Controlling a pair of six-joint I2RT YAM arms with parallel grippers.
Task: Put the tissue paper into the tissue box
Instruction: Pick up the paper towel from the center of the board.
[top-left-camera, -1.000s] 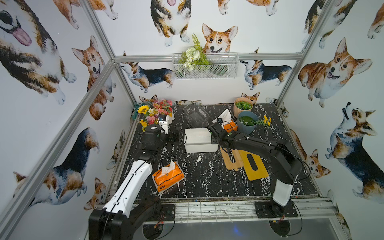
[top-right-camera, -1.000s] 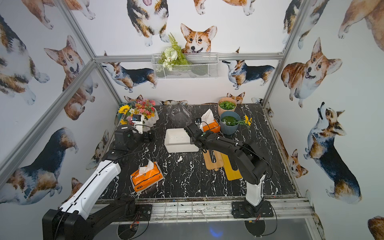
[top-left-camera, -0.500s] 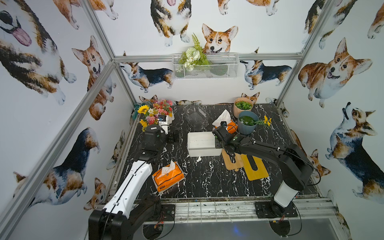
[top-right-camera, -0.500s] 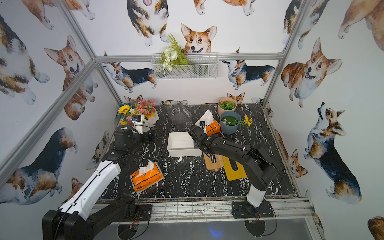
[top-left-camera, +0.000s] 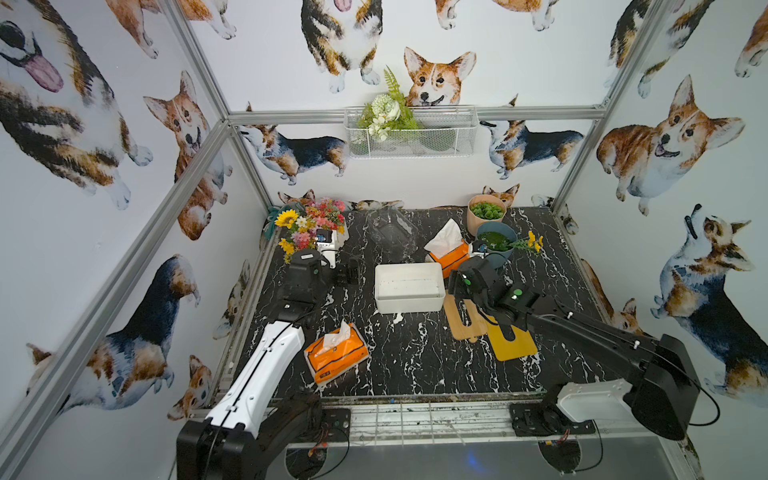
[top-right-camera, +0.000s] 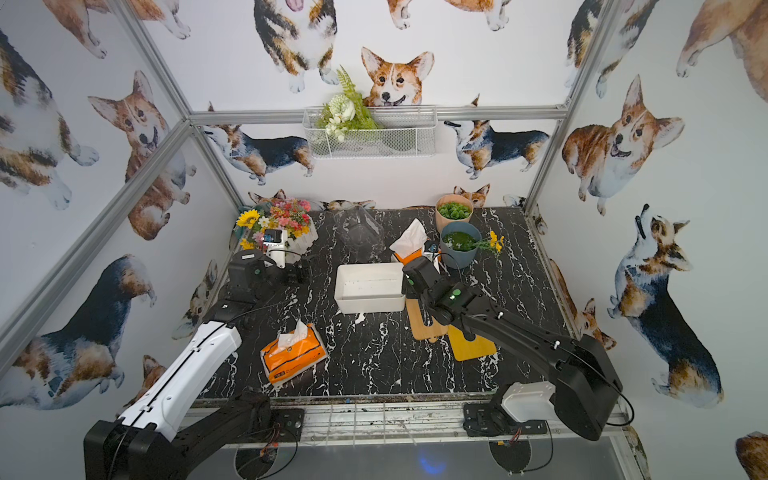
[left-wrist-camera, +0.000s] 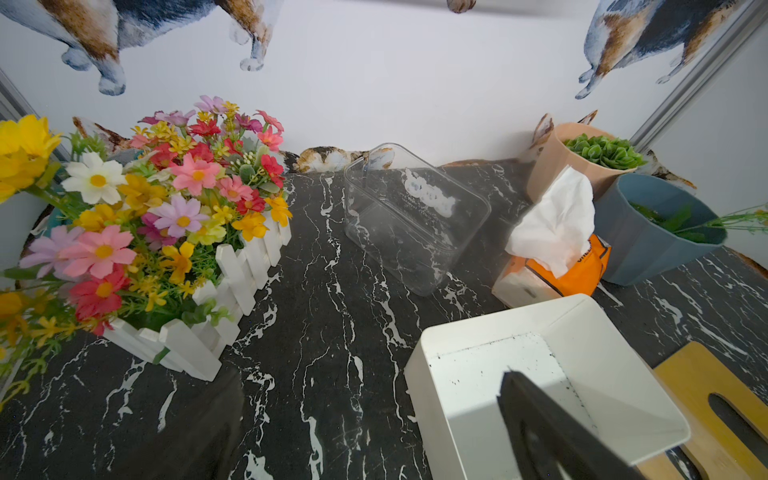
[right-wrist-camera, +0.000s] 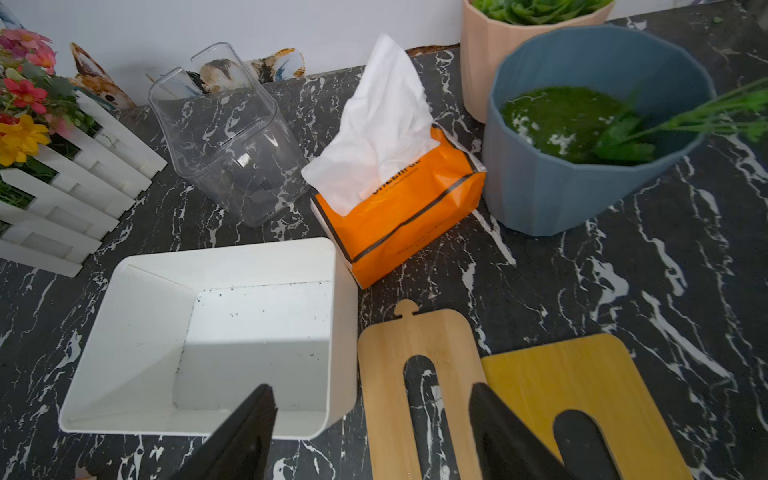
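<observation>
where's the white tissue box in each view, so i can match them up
Top view: white tissue box mid-table, beside the wooden lid.
Top view: box in the same spot.
Left wrist: box close to the camera, nearer than the clear container.
Right wrist: box close to the camera, beside the wooden lid.
Shared landmark: orange tissue pack by the box's far corner.

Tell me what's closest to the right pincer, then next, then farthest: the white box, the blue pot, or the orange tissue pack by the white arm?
In a top view:
1. white box, right beside the right pincer.
2. blue pot, behind it near the back.
3. orange tissue pack, front left by the white arm.
</observation>
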